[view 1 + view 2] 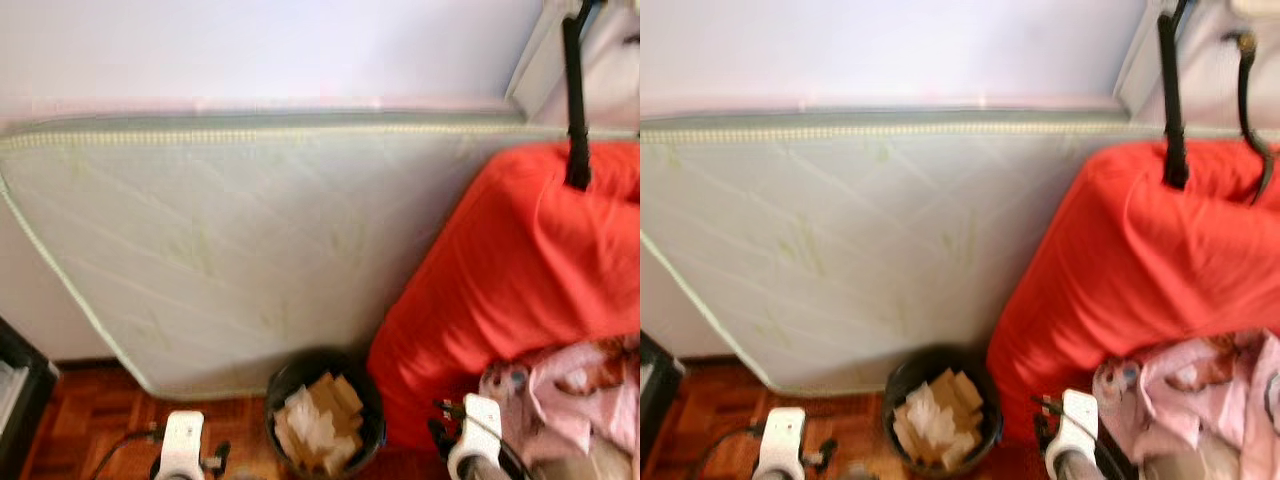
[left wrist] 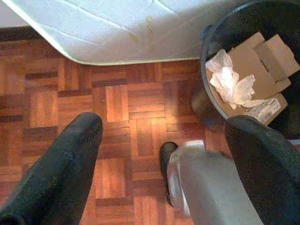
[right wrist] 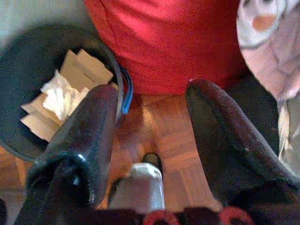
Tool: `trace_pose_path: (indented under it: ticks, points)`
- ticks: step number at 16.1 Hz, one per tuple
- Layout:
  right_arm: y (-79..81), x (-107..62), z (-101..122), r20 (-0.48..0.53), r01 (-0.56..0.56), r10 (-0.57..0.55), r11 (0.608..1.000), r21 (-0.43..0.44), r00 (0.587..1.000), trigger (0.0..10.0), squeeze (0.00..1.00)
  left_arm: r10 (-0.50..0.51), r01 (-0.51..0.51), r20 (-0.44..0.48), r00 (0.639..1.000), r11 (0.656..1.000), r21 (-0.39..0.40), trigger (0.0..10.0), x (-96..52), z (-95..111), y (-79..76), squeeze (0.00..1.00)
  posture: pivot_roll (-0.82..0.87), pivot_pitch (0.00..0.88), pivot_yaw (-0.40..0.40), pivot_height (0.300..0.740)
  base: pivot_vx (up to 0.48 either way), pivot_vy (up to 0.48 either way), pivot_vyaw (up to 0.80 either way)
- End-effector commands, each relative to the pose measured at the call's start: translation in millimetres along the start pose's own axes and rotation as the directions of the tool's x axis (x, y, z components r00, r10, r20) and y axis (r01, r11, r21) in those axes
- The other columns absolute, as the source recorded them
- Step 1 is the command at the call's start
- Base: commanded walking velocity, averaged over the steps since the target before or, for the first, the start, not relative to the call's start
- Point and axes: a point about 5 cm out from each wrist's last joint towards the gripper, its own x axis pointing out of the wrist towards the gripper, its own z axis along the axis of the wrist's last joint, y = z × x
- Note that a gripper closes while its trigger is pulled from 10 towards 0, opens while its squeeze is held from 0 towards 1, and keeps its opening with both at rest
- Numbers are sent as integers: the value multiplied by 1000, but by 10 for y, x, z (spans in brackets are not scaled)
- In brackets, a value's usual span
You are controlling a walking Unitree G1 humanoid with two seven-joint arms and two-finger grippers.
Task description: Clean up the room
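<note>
Left eye view: bin cut off at bottom edge; left tool and right tool both spread apart, holding nothing, above floor.

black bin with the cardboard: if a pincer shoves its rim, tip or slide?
The black bin would probably slide: it stands on smooth parquet. Its load looks light, cardboard scraps and crumpled paper, so a high push may tip it.

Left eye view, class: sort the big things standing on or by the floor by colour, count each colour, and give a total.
White or pale: 1, the mattress leaning on the wall.
Red: 1, the red bedding bundle.
Black: 2, the bin holding cardboard and crumpled paper, and the black-framed piece at the left edge.
Pink: 1, the pink cloth pile.
Total: 5
</note>
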Motion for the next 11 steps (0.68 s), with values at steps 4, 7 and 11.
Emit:
trace_pose_path:
  ticks: [4, 7, 11]
  points:
    - [73, 47, 113, -7, -15, 15, 1000, -12, 1000, 10000, 0, 6, -6, -25, 1000, 1000, -5, 10000, 78, 113, 2, 0, 0, 0, -37, 740, 0, 0, 0]
    - [29, 35, 74, -28, -15, 14, 1000, -23, 1000, 10000, 0, -3, 3, -13, 1000, 1000, -4, 10000, 108, 189, -29, 0, -16, 0, -42, 740, 0, 0, 0]
    - [-170, -43, -136, -107, 36, -38, 999, -19, 994, 10000, 0, -19, 19, -43, 999, 1000, -4, 10000, 98, 128, -68, 0, -50, 0, -24, 740, 0, 0, 0]
